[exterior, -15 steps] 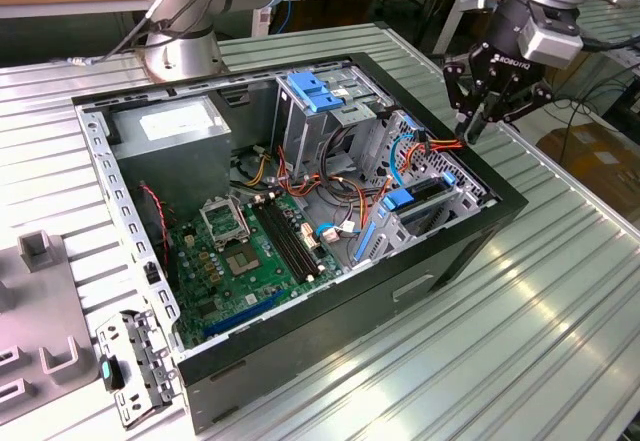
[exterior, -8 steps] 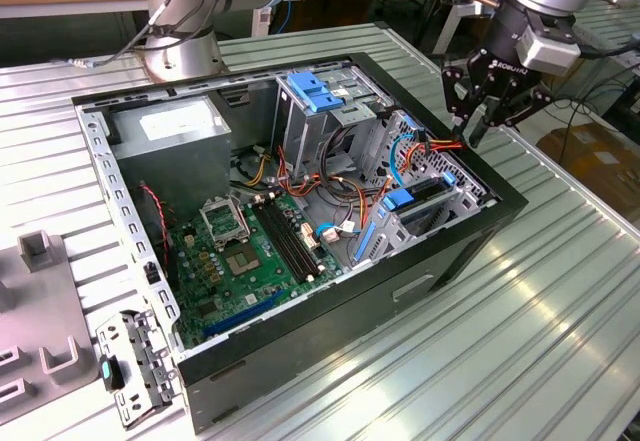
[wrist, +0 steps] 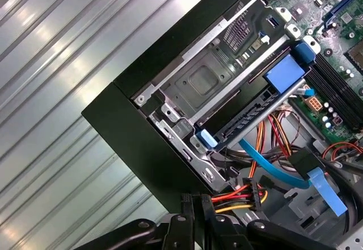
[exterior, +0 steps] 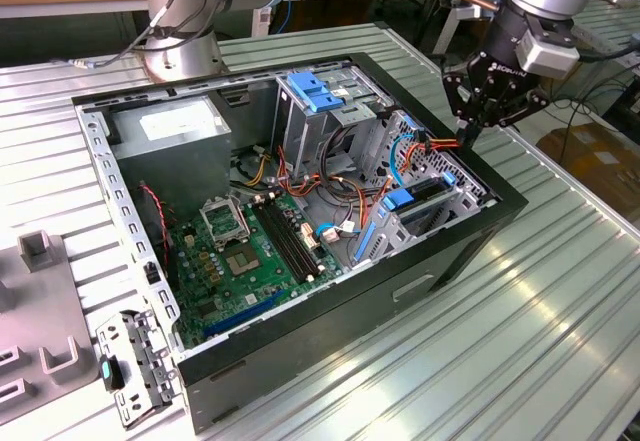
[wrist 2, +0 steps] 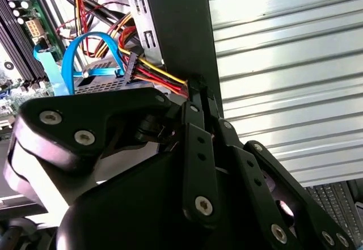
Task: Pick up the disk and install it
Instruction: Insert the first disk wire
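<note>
The open computer case (exterior: 470,226) lies on the ribbed table. In its drive cage at the exterior view's right sits a flat dark slab edged by blue plastic tabs, which looks like the disk (exterior: 428,191) (wrist: 249,111); its label is hidden. My gripper (exterior: 464,141) (wrist 2: 197,91) (wrist: 195,202) hangs over the case's rim beside that cage. Its black fingers are pressed together on a bundle of red, yellow and black power wires (wrist: 232,196) (wrist 2: 161,77). The bundle ends in a black connector (wrist: 256,192) just inside the case. A blue data cable (wrist 2: 71,63) (wrist: 272,168) curves close by.
Inside the case are a grey power-supply box (exterior: 175,126), the green motherboard (exterior: 240,251) and a tall metal bay with a blue latch (exterior: 315,91). Grey fixtures (exterior: 40,311) and a metal bracket (exterior: 135,361) lie at the exterior view's left. The arm's base (exterior: 180,51) stands behind the case.
</note>
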`<state>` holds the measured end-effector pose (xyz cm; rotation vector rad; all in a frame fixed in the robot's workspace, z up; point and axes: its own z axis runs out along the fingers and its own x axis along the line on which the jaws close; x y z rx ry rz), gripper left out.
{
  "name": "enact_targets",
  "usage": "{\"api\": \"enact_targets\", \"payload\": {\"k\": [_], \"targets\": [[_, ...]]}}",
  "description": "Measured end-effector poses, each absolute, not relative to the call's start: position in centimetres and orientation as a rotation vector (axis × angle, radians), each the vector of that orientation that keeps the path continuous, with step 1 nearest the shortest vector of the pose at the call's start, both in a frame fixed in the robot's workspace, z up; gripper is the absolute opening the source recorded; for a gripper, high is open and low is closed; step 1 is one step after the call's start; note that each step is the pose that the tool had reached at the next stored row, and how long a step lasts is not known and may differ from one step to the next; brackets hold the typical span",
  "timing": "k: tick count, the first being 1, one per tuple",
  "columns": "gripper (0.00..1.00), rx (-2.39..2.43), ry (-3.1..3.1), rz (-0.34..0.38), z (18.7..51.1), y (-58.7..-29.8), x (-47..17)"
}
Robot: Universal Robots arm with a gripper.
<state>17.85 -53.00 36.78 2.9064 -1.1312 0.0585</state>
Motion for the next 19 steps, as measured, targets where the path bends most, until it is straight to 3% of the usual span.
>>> {"api": "enact_targets", "payload": {"k": [19], "targets": [[0.16, 2.863, -1.234, 0.057, 37.0, -53.0, 16.5]]}}
